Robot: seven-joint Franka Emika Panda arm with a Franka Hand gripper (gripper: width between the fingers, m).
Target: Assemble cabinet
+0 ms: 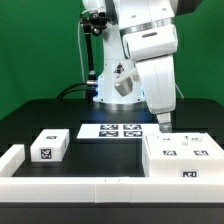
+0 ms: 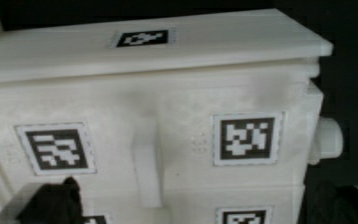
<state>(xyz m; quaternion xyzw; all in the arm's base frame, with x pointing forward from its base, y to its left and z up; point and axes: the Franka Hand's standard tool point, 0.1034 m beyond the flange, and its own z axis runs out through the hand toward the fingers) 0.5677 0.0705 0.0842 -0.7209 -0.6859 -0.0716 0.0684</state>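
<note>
White plastic parts lie on a black desk (image 1: 30, 120). The cabinet box (image 1: 185, 160) sits at the exterior view's right. Its far side runs off the picture's edge and its front face stands near the front of the desk. Tags show on its top and on its front face.

One small drawer block (image 1: 48, 147) lies well apart from the box, at the exterior view's left, with bare black surface behind it and to either side. The marker board (image 1: 112, 130) lies flat between the two and further back, its right end just beside the box's rear corner. A long white rail (image 1: 85, 186) runs along the front of the desk and turns back at the left end. Whether its right end touches the box cannot be told.

The tool (image 1: 165, 124) points straight down over the rear corner of the box, on the side nearest the marker board. Its tips are close to the top surface, but contact cannot be told.

In the wrist view the box (image 2: 158, 90) fills the picture, with a tagged top, a ledge edge below it and tagged panels under that. The tool (image 2: 202, 208) stands wide open, with one dark finger (image 2: 48, 200) in front of the panels. White box surface continues past that finger, so the jaws do not straddle the box and grip nothing.
</note>
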